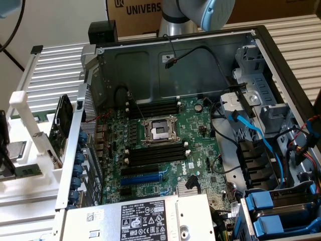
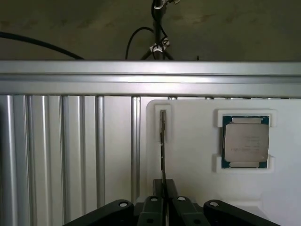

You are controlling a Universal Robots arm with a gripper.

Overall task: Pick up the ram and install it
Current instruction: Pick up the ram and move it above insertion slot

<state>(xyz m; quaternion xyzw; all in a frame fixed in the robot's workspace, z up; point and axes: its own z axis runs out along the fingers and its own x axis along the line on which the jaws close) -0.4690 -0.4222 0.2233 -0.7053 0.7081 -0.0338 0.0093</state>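
**Tool (image 2: 163, 188) gripping the ram (image 2: 162, 141) in its tray slot**

Black fingers of the tool are pressing together in the wrist view, all but fully closed, and they are pinching the middle of the ram between them. Seen edge-on, the thin green stick is standing on its long edge in a narrow slot of the white tray (image 2: 197, 197), its far half running straight away from the tool. Just beside it, in a separate recess of the same tray, the processor chip (image 2: 245, 141) is lying flat, not touching the stick. Beside the tray, the ribbed bench (image 2: 56, 155) is stretching away to an aluminium rail (image 2: 94, 77).

In the exterior view, the open computer case (image 1: 150, 65) is taking up the middle and right of the frame. Its black memory slots (image 1: 156, 153) are sitting at the centre of the frame and appear to be empty.

By my reading, the pick-up step is under way: the grasp looks made, but the ram is not yet lifted out. Freeing it is calling for a straight pull up out of the slot with no twisting, since the board is thin and the chip is lying close by.
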